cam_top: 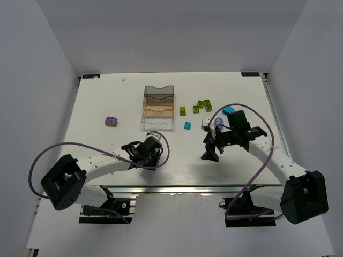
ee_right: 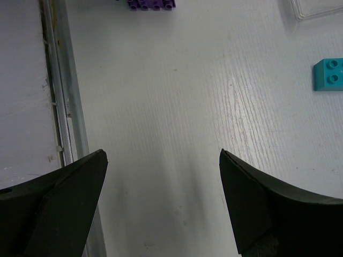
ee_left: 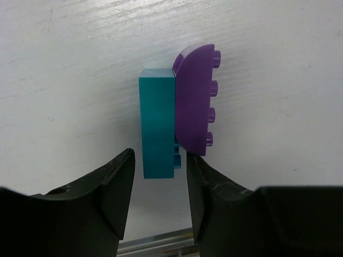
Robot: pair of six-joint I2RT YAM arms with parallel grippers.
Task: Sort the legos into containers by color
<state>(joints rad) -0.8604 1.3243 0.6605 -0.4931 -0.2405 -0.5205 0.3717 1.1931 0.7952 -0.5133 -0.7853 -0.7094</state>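
In the left wrist view a teal brick (ee_left: 159,128) lies joined side by side with a purple rounded brick (ee_left: 195,99) on the table. My left gripper (ee_left: 159,179) is open, its fingertips either side of the teal brick's near end, not touching. In the top view the left gripper (cam_top: 151,149) hides these bricks. My right gripper (cam_top: 210,153) is open and empty over bare table (ee_right: 163,155). The smoky grey bin (cam_top: 159,92), amber bin (cam_top: 158,108) and clear bin (cam_top: 158,123) stand in a row. Lime green bricks (cam_top: 204,105) and a cyan brick (cam_top: 188,125) lie right of them.
A purple and green brick (cam_top: 111,121) lies left of the bins. A cyan brick (cam_top: 229,110) and a purple piece (cam_top: 219,126) lie by the right arm. The right wrist view shows a cyan brick (ee_right: 328,74), a purple brick (ee_right: 151,4) and the table's metal rail (ee_right: 61,107).
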